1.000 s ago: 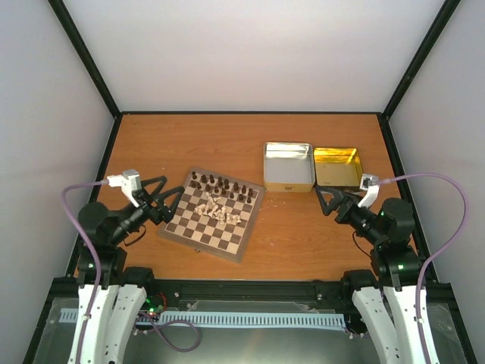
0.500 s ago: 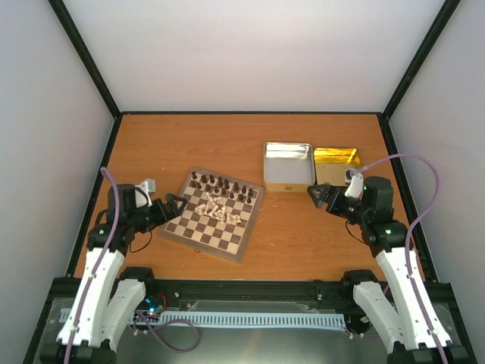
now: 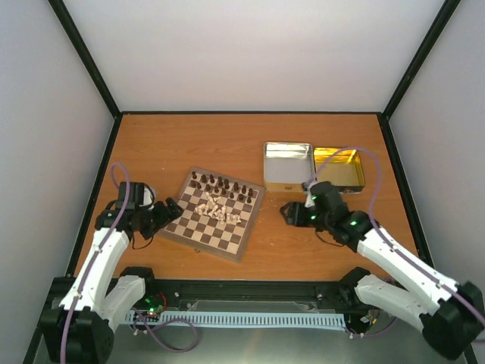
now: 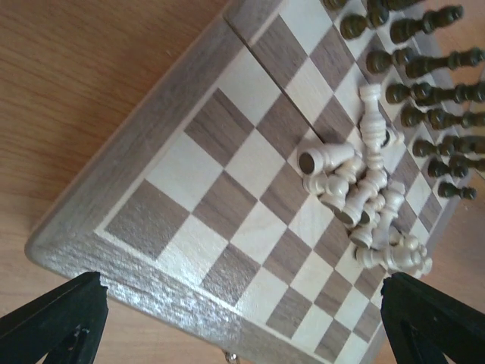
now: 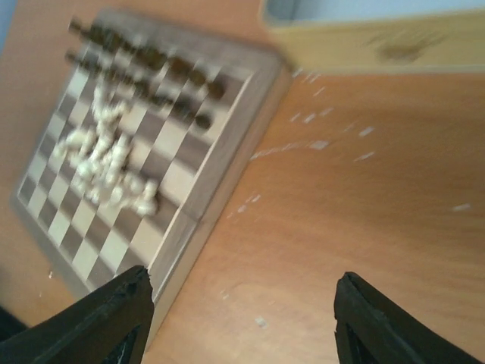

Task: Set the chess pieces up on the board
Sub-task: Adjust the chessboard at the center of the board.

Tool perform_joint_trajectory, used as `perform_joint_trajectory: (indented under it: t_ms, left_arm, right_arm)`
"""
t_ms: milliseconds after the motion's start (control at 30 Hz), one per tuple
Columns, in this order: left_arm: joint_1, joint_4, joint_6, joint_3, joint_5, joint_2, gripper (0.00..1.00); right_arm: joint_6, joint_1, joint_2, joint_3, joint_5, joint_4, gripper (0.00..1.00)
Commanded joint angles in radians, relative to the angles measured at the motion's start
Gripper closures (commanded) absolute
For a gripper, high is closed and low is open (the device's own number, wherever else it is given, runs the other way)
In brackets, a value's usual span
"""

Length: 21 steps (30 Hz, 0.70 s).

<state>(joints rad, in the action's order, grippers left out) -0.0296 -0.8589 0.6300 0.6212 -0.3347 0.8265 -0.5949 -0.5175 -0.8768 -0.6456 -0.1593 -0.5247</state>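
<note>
The board (image 3: 201, 231) lies left of the table's middle, turned at an angle. Dark chess pieces (image 3: 223, 186) stand in two rows along its far side, and pale chess pieces (image 3: 214, 205) lie toppled in a heap near its centre. My left gripper (image 3: 170, 208) is open at the board's left corner. In the left wrist view its fingers (image 4: 61, 318) frame the board (image 4: 227, 197), with the pale heap (image 4: 356, 189) beyond. My right gripper (image 3: 290, 212) is open over bare table, just right of the board. The blurred right wrist view shows the board's edge (image 5: 189, 220) and the pale pieces (image 5: 106, 163).
A silver tin (image 3: 288, 167) and a gold tin (image 3: 339, 168) stand open side by side behind the right gripper. The silver tin's wall (image 5: 379, 38) fills the top right of the right wrist view. Black-framed walls enclose the table.
The right arm has swung left from beside the gold tin to the board's right edge. The left arm has dropped and closed in on the board's left corner.
</note>
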Motion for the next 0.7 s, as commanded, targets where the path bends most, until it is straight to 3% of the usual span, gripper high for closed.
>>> perform_joint_trajectory:
  t_ms: [0, 133, 300, 533, 667]
  left_arm:
    - [0.006, 0.073, 0.032, 0.061, 0.075, 0.087, 0.0]
    - [0.007, 0.097, 0.03, 0.09, 0.183, 0.188, 0.0]
    - [0.016, 0.117, 0.013, 0.126, 0.262, 0.29, 0.0]
    - [0.032, 0.182, 0.006, 0.1, 0.245, 0.338, 0.0]
    - [0.036, 0.213, 0.003, 0.092, 0.213, 0.366, 0.0]
  right_arm:
    - [-0.053, -0.265, -0.082, 0.024, 0.148, 0.093, 0.37]
    - [-0.063, -0.555, -0.196, -0.013, 0.333, 0.099, 0.42]
    - [-0.049, -0.789, -0.427, -0.103, 0.434, 0.078, 0.36]
    - [-0.061, -0.915, -0.725, -0.294, 0.489, 0.001, 0.31]
    - [-0.096, -0.92, -0.767, -0.308, 0.486, -0.001, 0.31]
